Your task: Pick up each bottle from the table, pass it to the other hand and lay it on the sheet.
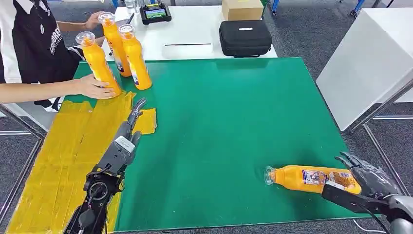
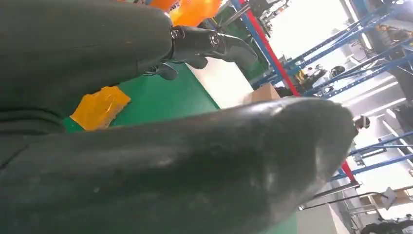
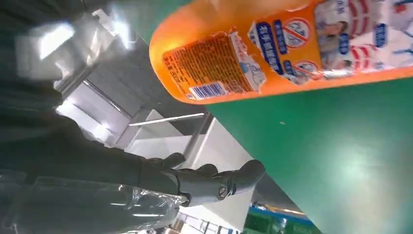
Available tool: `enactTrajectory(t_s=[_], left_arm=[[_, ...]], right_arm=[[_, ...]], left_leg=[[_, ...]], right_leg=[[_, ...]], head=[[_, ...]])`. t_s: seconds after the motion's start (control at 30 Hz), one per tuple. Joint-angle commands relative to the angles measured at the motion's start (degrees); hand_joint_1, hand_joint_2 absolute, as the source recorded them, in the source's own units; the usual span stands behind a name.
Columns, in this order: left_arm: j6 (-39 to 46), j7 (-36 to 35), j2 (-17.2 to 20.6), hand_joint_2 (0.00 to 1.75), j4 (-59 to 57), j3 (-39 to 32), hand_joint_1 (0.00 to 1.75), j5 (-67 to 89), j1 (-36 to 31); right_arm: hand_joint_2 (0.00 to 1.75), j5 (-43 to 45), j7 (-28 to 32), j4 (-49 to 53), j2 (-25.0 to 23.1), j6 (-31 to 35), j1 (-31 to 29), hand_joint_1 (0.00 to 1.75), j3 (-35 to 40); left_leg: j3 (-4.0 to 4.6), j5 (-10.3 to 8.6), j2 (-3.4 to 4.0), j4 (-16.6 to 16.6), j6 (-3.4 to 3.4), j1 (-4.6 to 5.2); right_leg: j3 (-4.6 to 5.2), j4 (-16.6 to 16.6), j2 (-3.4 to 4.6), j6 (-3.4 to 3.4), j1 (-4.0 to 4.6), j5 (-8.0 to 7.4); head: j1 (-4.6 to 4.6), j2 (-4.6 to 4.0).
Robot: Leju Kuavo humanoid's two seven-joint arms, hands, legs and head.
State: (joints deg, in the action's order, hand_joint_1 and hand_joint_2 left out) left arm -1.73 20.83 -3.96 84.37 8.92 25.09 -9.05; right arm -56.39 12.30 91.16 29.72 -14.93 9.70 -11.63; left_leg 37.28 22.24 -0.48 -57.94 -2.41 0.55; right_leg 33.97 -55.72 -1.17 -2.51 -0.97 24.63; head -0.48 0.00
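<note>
One orange bottle (image 1: 311, 179) lies on its side on the green counter (image 1: 229, 126), far from the yellow sheet (image 1: 68, 161). The right hand (image 1: 367, 178) sits at its base, fingers spread, not gripping yet. The left hand (image 1: 129, 129) waits open at the sheet's edge, holding nothing. Nothing lies on the sheet; a person's hand (image 1: 95, 87) steadies three upright bottles (image 1: 117, 53) beyond it, so most work looks undone.

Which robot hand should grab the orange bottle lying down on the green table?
Probably the right hand: it is open right beside the base of the lying bottle. The left hand is far across the table, over the yellow sheet.
</note>
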Motion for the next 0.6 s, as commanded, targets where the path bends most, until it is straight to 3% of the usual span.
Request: enactTrajectory(t_s=[0.03,0.23,0.27,0.3,0.6], left_arm=[[-0.22,-0.67,0.67,0.00,-5.19,2.02,0.00,-0.82,-3.95],[-0.17,-1.09,0.32,0.00,-5.96,2.42,0.00,-0.96,-3.92],[-0.12,-1.12,0.18,0.00,-6.14,2.38,0.00,-0.99,-3.92],[-0.12,-1.13,0.04,0.00,-6.10,2.37,0.00,-1.00,-3.84],[0.18,-1.52,-0.72,0.00,-6.55,1.95,0.00,-0.84,-3.80]], right_arm=[[1.75,-1.92,-1.15,-12.58,-4.06,-0.35,-6.42,0.00,2.32],[1.75,-3.48,-1.48,-14.45,-6.13,1.04,-7.17,0.00,4.17],[1.75,-3.56,-1.55,-14.56,-6.30,1.03,-7.07,0.00,4.44],[1.75,-3.58,-1.58,-14.97,-6.40,0.97,-7.03,0.00,4.54],[1.75,-4.34,-2.04,-18.88,-7.46,1.09,-8.83,0.03,6.03]], left_leg=[[-0.24,0.04,0.08,0.06,0.12,-0.10],[-0.25,0.04,0.06,0.08,0.11,-0.10],[-0.65,0.18,0.13,0.13,0.25,-0.15],[-0.24,0.05,0.07,0.07,0.11,-0.10],[-0.22,0.05,0.08,0.04,0.11,-0.10]], right_leg=[[-0.27,0.15,0.11,0.09,0.09,-0.01],[-0.29,0.16,0.10,0.09,0.09,0.00],[-0.71,0.26,0.21,0.20,0.13,0.12],[-0.28,0.14,0.10,0.09,0.09,0.01],[-0.25,0.13,0.11,0.08,0.09,0.01]], head=[[-0.02,0.00],[0.00,0.00],[-0.02,0.00],[-0.02,0.00],[-0.02,0.00]])
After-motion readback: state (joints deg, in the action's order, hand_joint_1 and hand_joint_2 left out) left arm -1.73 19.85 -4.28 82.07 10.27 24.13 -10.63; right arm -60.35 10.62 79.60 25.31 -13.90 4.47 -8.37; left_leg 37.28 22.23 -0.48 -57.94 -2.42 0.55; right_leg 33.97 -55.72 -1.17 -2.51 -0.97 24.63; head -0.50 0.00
